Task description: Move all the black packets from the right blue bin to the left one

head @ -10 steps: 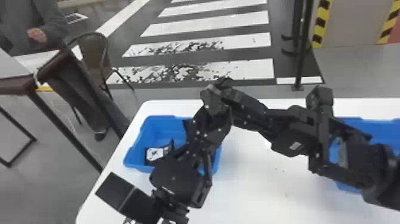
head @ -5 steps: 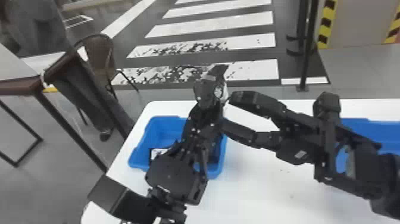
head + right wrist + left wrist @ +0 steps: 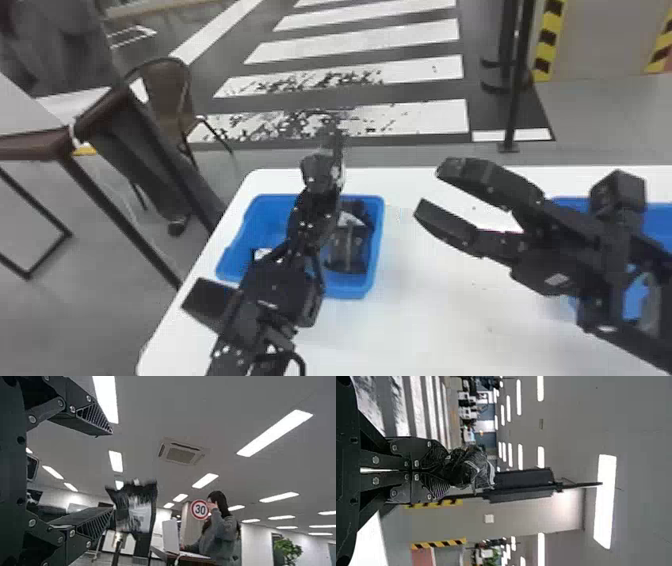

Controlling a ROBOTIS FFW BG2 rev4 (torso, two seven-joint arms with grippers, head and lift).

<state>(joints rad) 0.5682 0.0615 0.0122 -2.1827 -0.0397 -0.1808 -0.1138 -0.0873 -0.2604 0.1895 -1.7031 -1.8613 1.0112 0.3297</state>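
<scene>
Our left gripper (image 3: 445, 471) pinches 1 glossy black packet (image 3: 468, 470), likely for the left blue plastic bin (image 3: 345, 291), right gripper (image 3: 430, 187) gaping empty.

A white table (image 3: 425, 325) with the left blue bin (image 3: 347, 291) and, well apart, the right blue bin (image 3: 659, 222) on top

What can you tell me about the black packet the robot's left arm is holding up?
The black packet looks like thin, glossy plastic, crumpled and creased near the grip, with pale streaks. Its side seen from the right wrist looks roughly rectangular with a big whitish patch; whether that is a label or glare, I can't tell. It is pinched between the fingertips of the left gripper and held in the air, above the level of the left blue bin.
</scene>
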